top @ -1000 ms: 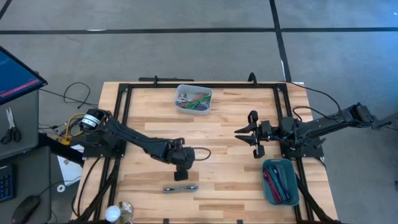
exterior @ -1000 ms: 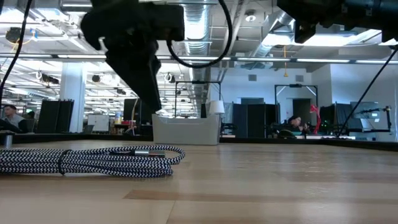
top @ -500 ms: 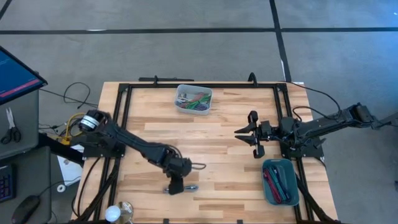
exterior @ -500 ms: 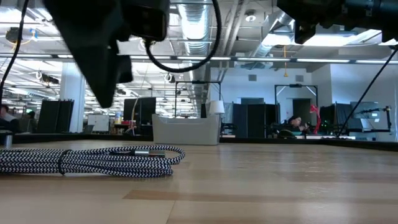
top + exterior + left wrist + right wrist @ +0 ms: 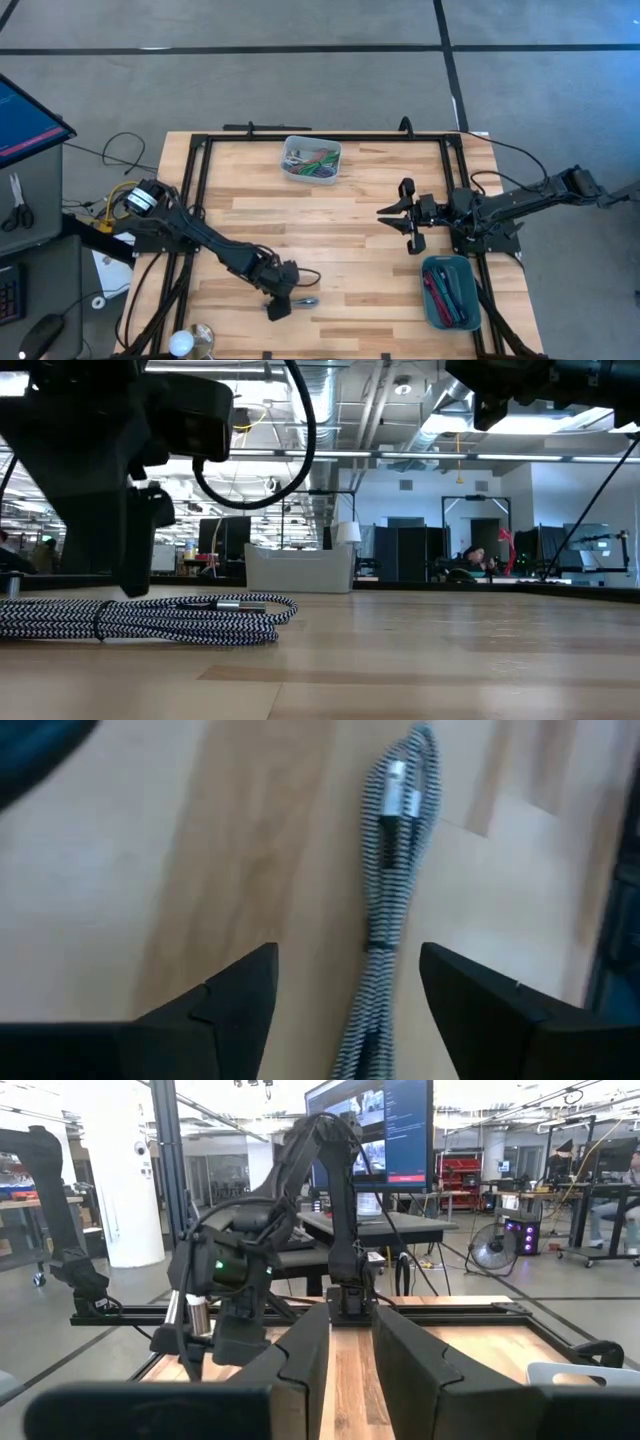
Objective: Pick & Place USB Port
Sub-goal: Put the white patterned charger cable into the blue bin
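- Approach step: my left gripper hangs over the braided USB cable, jaws spread wide, holding nothing.
- Next: descend, straddle the cable bundle, close; contact probably not yet made.
- My right gripper waits well apart from the cable, partly open, empty.

I get even, bright overhead light on the desk, with only faint shadows. From desk level, ceiling lights glare and the left arm reads as a dark silhouette. The braided cable near the left claw's fingers looks soft and blurred.

Bare table lies between white bin and teal bin.
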Action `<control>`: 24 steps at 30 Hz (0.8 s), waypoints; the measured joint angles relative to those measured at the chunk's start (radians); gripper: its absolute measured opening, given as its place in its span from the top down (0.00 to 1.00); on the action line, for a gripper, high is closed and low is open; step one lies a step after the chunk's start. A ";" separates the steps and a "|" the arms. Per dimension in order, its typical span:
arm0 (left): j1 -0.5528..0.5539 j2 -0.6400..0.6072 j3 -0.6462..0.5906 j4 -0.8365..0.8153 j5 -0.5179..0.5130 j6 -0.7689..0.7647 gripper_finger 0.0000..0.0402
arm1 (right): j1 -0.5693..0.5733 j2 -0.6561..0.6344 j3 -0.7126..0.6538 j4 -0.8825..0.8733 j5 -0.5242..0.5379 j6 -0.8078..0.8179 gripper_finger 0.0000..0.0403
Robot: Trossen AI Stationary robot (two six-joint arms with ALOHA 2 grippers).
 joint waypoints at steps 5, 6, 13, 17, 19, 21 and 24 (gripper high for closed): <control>-0.003 0.000 -0.052 0.089 0.016 -0.038 0.41 | 0.000 0.000 0.000 0.000 0.000 0.000 0.81; -0.003 0.000 -0.061 0.091 0.015 -0.049 0.41 | 0.000 0.000 0.000 0.000 0.000 0.000 0.81; -0.012 0.032 -0.108 0.162 0.006 -0.103 0.43 | 0.001 0.000 0.000 0.000 0.000 0.000 0.81; -0.013 0.056 -0.110 0.221 0.033 -0.103 0.43 | 0.001 0.000 0.000 0.000 0.000 0.000 0.81; -0.011 0.058 -0.111 0.236 0.060 -0.103 0.43 | 0.001 0.000 0.000 0.000 0.000 0.000 0.81; -0.011 0.059 -0.113 0.267 0.089 -0.103 0.44 | 0.001 0.000 0.000 0.000 0.000 0.000 0.81; -0.011 0.063 -0.113 0.289 0.106 -0.103 0.45 | 0.001 0.000 0.000 0.000 0.000 0.000 0.81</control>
